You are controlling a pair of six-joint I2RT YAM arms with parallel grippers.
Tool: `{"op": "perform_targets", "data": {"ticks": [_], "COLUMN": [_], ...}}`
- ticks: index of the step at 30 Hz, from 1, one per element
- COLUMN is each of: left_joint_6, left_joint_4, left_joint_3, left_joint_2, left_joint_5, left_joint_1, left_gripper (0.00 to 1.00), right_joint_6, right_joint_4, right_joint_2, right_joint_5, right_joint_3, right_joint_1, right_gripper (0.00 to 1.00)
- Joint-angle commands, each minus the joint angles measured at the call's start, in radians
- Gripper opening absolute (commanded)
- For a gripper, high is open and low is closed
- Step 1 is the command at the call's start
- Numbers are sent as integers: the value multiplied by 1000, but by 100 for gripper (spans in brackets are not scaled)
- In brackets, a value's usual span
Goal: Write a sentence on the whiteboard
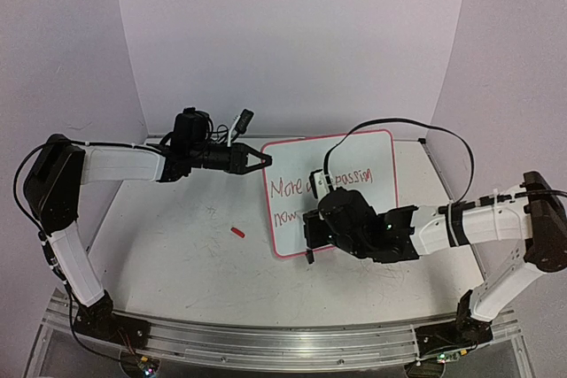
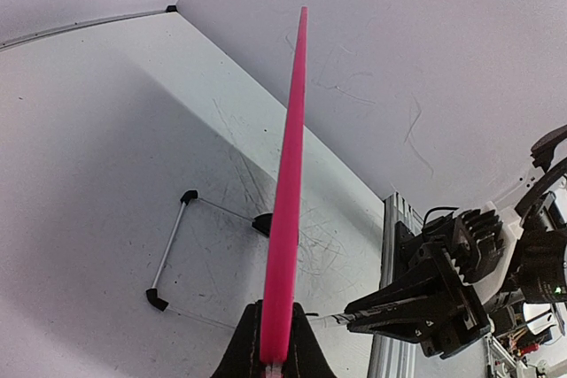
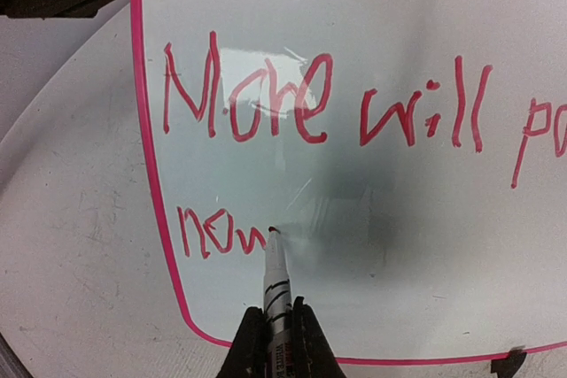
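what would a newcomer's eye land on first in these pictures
Probably the red sentence on the whiteboard, reading "More will po..." with "now" below it. Next comes the marker in the right gripper, jaws shut on it, its tip just after "now". In the left wrist view, the board's pink rim shoots up edge-on from the left gripper, which clamps it.

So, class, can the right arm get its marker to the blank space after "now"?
Probably yes: the right gripper holds the marker, tip beside "now" on the whiteboard; nothing blocks that bare stretch.
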Motion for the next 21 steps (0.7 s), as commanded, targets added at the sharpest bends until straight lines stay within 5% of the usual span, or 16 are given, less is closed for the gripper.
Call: {"op": "perform_targets", "data": {"ticks": [1, 21], "left_joint_6": [11, 11], "left_joint_4": [-49, -49], "left_joint_3": [30, 31], "left_joint_2": [-31, -26], "left_joint_5": [-11, -13], "left_joint_1": [-19, -20], "left_gripper": [0, 0], "right_joint_6": [-26, -19], "right_joint_4": [0, 19], "right_joint_2": [1, -125], "right_joint_5": [57, -36], "right_joint_3": [48, -51], "right_joint_1": [-27, -25], "right_gripper": [0, 0]}}
